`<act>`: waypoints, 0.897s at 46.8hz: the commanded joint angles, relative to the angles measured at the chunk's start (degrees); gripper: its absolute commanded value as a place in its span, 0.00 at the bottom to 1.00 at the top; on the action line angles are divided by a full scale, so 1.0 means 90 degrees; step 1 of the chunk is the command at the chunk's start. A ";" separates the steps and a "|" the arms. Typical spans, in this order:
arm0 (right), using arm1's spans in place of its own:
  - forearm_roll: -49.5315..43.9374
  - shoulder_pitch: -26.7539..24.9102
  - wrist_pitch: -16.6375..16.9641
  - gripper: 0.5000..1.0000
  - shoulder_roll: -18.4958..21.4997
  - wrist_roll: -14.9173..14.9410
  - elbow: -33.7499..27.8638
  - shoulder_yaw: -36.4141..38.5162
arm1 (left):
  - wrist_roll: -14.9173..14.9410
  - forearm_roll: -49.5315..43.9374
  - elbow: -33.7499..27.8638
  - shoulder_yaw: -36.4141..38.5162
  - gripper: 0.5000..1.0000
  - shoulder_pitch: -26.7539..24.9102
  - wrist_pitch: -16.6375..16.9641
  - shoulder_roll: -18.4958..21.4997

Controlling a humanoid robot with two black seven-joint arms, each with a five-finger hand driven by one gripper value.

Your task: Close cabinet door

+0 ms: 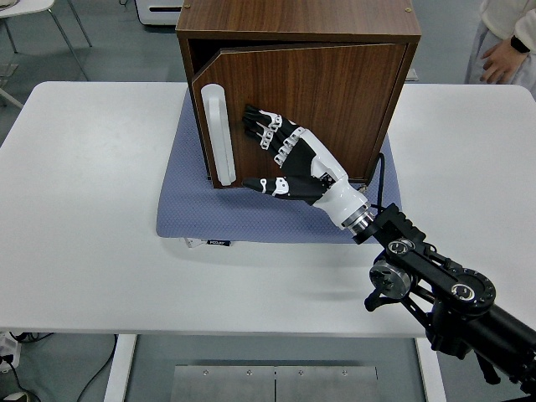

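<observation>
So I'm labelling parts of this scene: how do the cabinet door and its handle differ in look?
The cabinet door is a broad dark wood-grain panel; the handle is a narrow white upright bar. The door spans nearly the whole cabinet front, while the handle sits only near the door's left edge. The right hand lies open against the door, not on the handle. Both are tilted slightly together.

One cabinet point(335, 92), one door point(310, 109), one white handle point(216, 134), one blue mat point(201, 209), one robot hand point(289, 159), seemingly one person point(502, 50).

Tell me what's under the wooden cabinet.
The cabinet sits on a blue-grey mat spread on the white table. The mat's middle is covered by the cabinet, so anything there can't be seen.
</observation>
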 commanded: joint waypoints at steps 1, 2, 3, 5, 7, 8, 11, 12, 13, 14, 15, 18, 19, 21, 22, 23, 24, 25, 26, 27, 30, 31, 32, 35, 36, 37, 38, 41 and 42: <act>0.0012 0.0026 -0.0032 1.00 0.0009 0.0000 -0.0003 0.0007 | 0.0001 -0.0004 -0.0001 0.0000 1.00 0.0000 -0.0002 0.0000; 0.0012 0.0026 -0.0041 1.00 0.0009 0.0000 -0.0003 0.0007 | 0.0001 0.0006 0.0009 0.0000 1.00 0.0000 -0.0002 0.0000; 0.0012 0.0026 -0.0042 1.00 0.0019 0.0000 -0.0003 0.0007 | 0.0001 -0.0004 -0.0001 0.0000 1.00 0.0000 -0.0002 0.0000; 0.0012 0.0036 -0.0080 1.00 0.0019 0.0000 -0.0023 0.0007 | 0.0001 0.0006 -0.0001 0.0000 1.00 0.0000 -0.0002 0.0000; 0.0012 0.0046 -0.0139 1.00 0.0038 0.0000 -0.0052 0.0007 | 0.0001 -0.0004 -0.0001 0.0000 1.00 0.0000 -0.0002 0.0000; 0.0012 0.0065 -0.0158 1.00 0.0038 0.0000 -0.0062 0.0007 | 0.0001 0.0006 -0.0001 0.0000 1.00 0.0000 -0.0002 0.0000; 0.0041 0.0104 -0.0217 1.00 0.0048 0.0000 -0.0081 0.0007 | 0.0001 -0.0004 -0.0001 0.0000 1.00 0.0000 -0.0002 0.0000; 0.0070 0.0114 -0.0227 1.00 0.0048 0.0000 -0.0081 0.0007 | 0.0001 -0.0004 -0.0001 0.0000 1.00 0.0000 -0.0002 0.0000; 0.0100 0.0114 -0.0237 1.00 0.0048 0.0000 -0.0081 0.0016 | 0.0001 -0.0004 -0.0001 0.0000 1.00 0.0000 -0.0002 0.0000; 0.0139 0.0114 -0.0237 1.00 0.0048 0.0000 -0.0081 0.0007 | 0.0001 0.0006 0.0009 0.0000 1.00 0.0000 -0.0002 0.0000; 0.0178 0.0124 -0.0256 1.00 0.0048 0.0000 -0.0081 0.0007 | 0.0010 -0.0004 -0.0001 0.0000 1.00 0.0000 -0.0002 0.0000; 0.0266 0.0153 -0.0276 1.00 0.0048 0.0000 -0.0081 0.0007 | 0.0001 -0.0004 -0.0001 0.0000 1.00 0.0000 -0.0002 0.0000; 0.0266 0.0173 -0.0305 1.00 0.0048 0.0000 -0.0081 0.0007 | 0.0001 0.0006 -0.0001 0.0000 1.00 0.0000 -0.0002 0.0000; 0.0266 0.0212 -0.0383 1.00 0.0048 0.0000 -0.0081 0.0007 | 0.0001 -0.0004 -0.0001 0.0000 1.00 0.0000 -0.0002 0.0000; 0.0276 0.0212 -0.0422 1.00 0.0048 0.0000 -0.0081 0.0007 | 0.0001 -0.0004 -0.0001 0.0000 1.00 0.0000 -0.0002 0.0000; 0.0276 0.0222 -0.0461 1.00 0.0048 0.0000 -0.0081 0.0016 | 0.0001 0.0006 -0.0001 0.0000 1.00 0.0000 -0.0002 0.0000; 0.0276 0.0231 -0.0500 1.00 0.0048 0.0000 -0.0081 0.0017 | 0.0001 0.0006 -0.0001 0.0000 1.00 0.0000 -0.0002 0.0000; 0.0285 0.0241 -0.0529 1.00 0.0048 0.0000 -0.0081 0.0017 | 0.0001 -0.0004 -0.0001 0.0000 1.00 0.0000 -0.0002 0.0000; 0.0305 0.0260 -0.0578 1.00 0.0048 0.0000 -0.0081 0.0017 | 0.0001 -0.0004 -0.0001 0.0000 1.00 0.0000 -0.0002 0.0000; 0.0324 0.0280 -0.0608 1.00 0.0048 0.0000 -0.0081 0.0026 | 0.0001 0.0006 -0.0001 0.0000 1.00 0.0000 -0.0002 0.0000; 0.0412 0.0300 -0.0696 1.00 0.0048 -0.0002 -0.0081 0.0094 | 0.0001 -0.0004 -0.0001 0.0000 1.00 0.0000 -0.0002 0.0000; 0.0441 0.0300 -0.0734 1.00 0.0038 -0.0031 -0.0081 0.0114 | 0.0001 -0.0004 -0.0001 0.0000 1.00 0.0000 -0.0002 0.0000; 0.0461 0.0300 -0.0754 1.00 0.0038 -0.0060 -0.0091 0.0134 | 0.0001 -0.0004 -0.0001 0.0000 1.00 0.0000 -0.0002 0.0000; 0.0500 0.0300 -0.0832 1.00 0.0038 -0.0138 -0.0091 0.0173 | 0.0001 0.0006 -0.0001 0.0000 1.00 0.0000 -0.0002 0.0000; 0.0510 0.0300 -0.0852 1.00 0.0038 -0.0148 -0.0091 0.0192 | 0.0001 -0.0004 -0.0001 0.0000 1.00 0.0000 -0.0002 0.0000; 0.0510 0.0300 -0.0871 1.00 0.0048 -0.0158 -0.0091 0.0221 | 0.0001 0.0006 -0.0001 0.0000 1.00 0.0000 -0.0002 0.0000; 0.0510 0.0300 -0.0872 1.00 0.0048 -0.0158 -0.0091 0.0222 | 0.0001 0.0006 -0.0001 0.0000 1.00 0.0000 -0.0002 0.0000; 0.0510 0.0300 -0.0891 1.00 0.0038 -0.0197 -0.0091 0.0261 | 0.0001 0.0006 -0.0001 0.0000 1.00 0.0000 -0.0002 0.0000; 0.0510 0.0300 -0.0901 1.00 0.0038 -0.0226 -0.0091 0.0261 | 0.0001 -0.0004 0.0009 0.0000 1.00 0.0000 -0.0002 0.0000</act>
